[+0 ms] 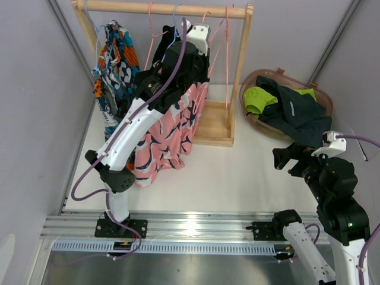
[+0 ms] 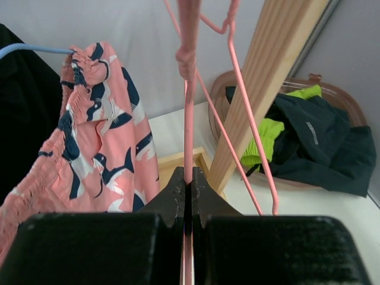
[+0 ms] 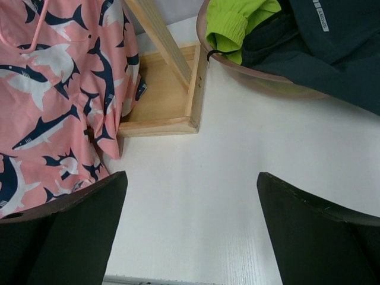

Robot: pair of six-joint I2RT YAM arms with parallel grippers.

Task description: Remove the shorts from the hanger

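A lab test cell: plain grey partition walls, aluminium rail, white tabletop.

Hanging shorts on rack at left, basket to right

A wooden rack stands beside a brown basket.

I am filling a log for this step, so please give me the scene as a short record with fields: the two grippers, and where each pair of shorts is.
Left gripper: shut on a pink hanger at the wooden rack
Right gripper: open, empty, above the table
On the rack: pink shorts, black shorts, multicolour shorts
In the basket: lime shorts, charcoal shorts
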